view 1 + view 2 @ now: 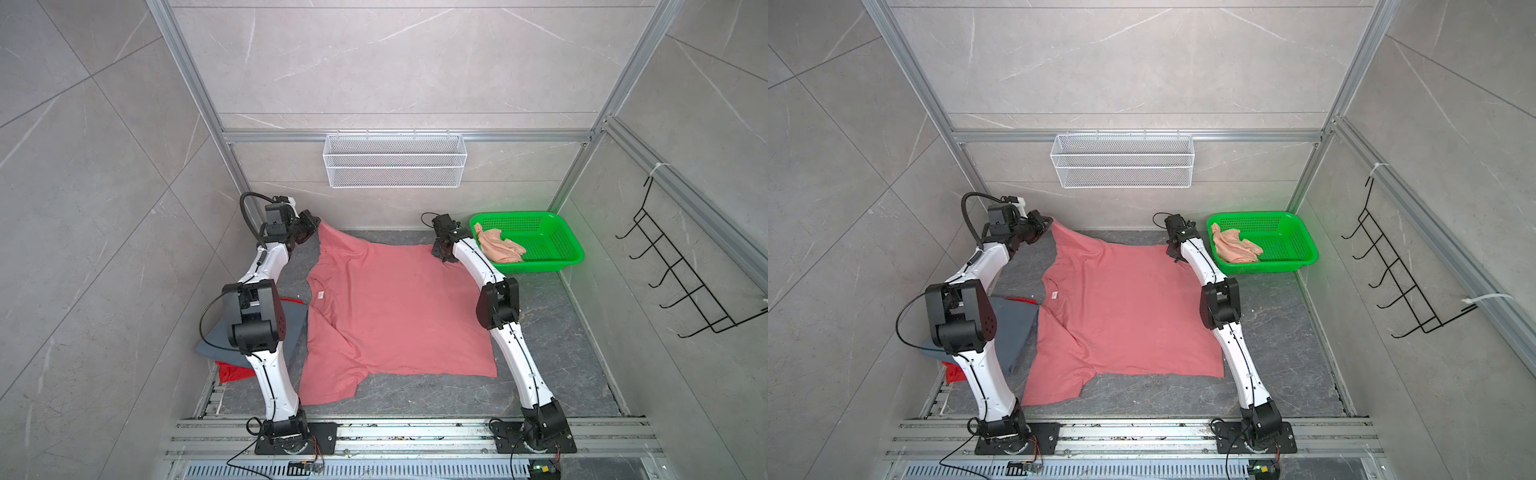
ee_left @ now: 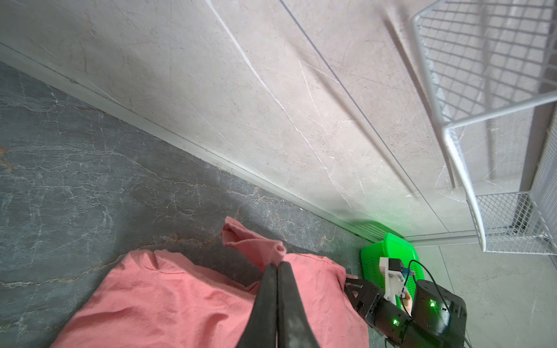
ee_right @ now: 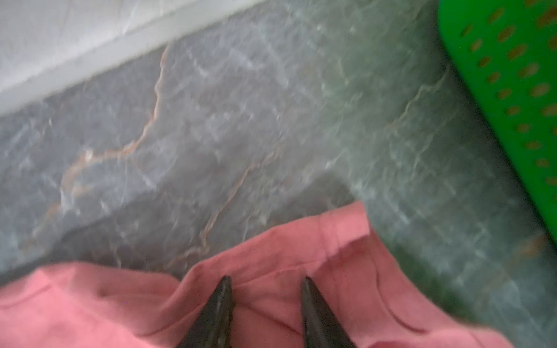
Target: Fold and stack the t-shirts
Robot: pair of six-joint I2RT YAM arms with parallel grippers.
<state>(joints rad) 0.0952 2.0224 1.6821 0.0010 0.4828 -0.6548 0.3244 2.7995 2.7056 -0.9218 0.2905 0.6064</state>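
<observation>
Coral pink t-shirt [image 1: 395, 307]: spread open on the table, collar to the left, hem to the right. Its far sleeve tip is raised, pinched in my left claw [image 2: 276, 265]. Pale peach t-shirt [image 1: 498, 247]: crumpled in the green basket [image 1: 540, 266]. Slate grey-blue t-shirt [image 1: 295, 328]: lies flat on the bright red t-shirt [image 1: 232, 372], just left of the coral one.

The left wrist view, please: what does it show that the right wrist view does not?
Only the left wrist view: the left hand shut on a fold of the pink shirt, and the white wire rack. Only the right wrist view: the tips of the right hand, apart over the shirt's corner. Both: the pink shirt, the green basket and the grey table.
</observation>
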